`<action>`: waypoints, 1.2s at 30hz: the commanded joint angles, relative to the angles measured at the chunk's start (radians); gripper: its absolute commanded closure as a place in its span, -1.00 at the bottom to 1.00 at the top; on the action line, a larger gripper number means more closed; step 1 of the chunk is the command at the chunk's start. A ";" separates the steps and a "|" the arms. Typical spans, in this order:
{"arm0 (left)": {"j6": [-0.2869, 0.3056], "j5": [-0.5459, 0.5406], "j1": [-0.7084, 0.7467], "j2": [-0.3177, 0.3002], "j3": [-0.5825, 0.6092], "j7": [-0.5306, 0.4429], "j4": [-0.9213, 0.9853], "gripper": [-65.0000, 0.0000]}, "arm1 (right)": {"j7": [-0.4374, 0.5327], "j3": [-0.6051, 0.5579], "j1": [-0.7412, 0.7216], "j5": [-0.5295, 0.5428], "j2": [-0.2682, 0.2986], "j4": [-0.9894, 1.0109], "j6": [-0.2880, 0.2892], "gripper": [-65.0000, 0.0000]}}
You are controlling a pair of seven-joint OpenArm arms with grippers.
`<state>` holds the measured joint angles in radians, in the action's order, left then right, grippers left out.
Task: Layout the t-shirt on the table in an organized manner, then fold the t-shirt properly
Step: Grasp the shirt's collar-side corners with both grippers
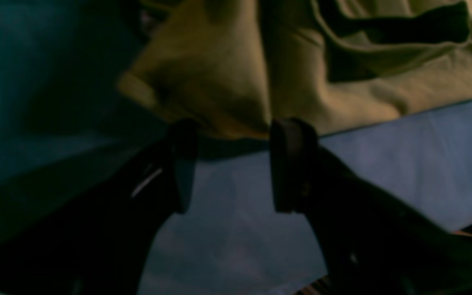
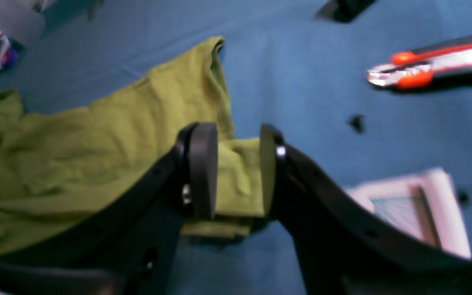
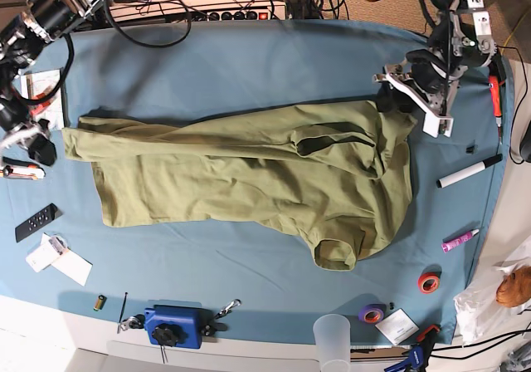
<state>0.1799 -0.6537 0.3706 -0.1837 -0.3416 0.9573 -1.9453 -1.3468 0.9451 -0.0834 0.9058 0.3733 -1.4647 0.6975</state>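
The olive-green t-shirt (image 3: 249,173) lies spread and wrinkled across the blue table (image 3: 241,56), with its upper edge folded over and one sleeve (image 3: 336,252) pointing at the front. At the shirt's left corner my right gripper (image 3: 41,149) has green fabric (image 2: 240,180) filling the gap between its jaws (image 2: 236,131), raised well off the cloth. My left gripper (image 3: 390,98) is at the shirt's upper right corner. In its wrist view the jaws (image 1: 232,127) stand wide apart, and the shirt's edge (image 1: 219,90) just reaches the fingertips.
An orange and black cutter (image 2: 432,65) and a white-framed card (image 2: 412,209) lie near my right gripper. Along the right side sit a marker (image 3: 469,171), a pink pen (image 3: 460,241) and tape rolls (image 3: 429,282). A plastic cup (image 3: 332,339) and a blue clamp (image 3: 174,326) stand at the front edge.
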 commanded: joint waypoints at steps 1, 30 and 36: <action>0.004 -0.019 -0.003 -0.008 -0.004 -0.016 -0.013 0.13 | -0.005 0.024 -0.010 0.021 0.026 -0.016 0.001 0.43; -0.079 0.259 -0.034 0.004 0.010 -0.028 -0.135 0.13 | 0.008 0.056 0.182 0.032 0.023 -0.013 0.001 0.43; -0.069 0.066 0.019 0.002 -0.141 0.000 -0.115 0.13 | 0.012 0.056 0.183 0.032 0.023 -0.013 0.001 0.43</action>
<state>0.1051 -0.5850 0.3939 -0.1772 -0.4824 0.9672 -2.0476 -1.3567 0.9966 0.1051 0.9176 0.3676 -1.4643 0.6968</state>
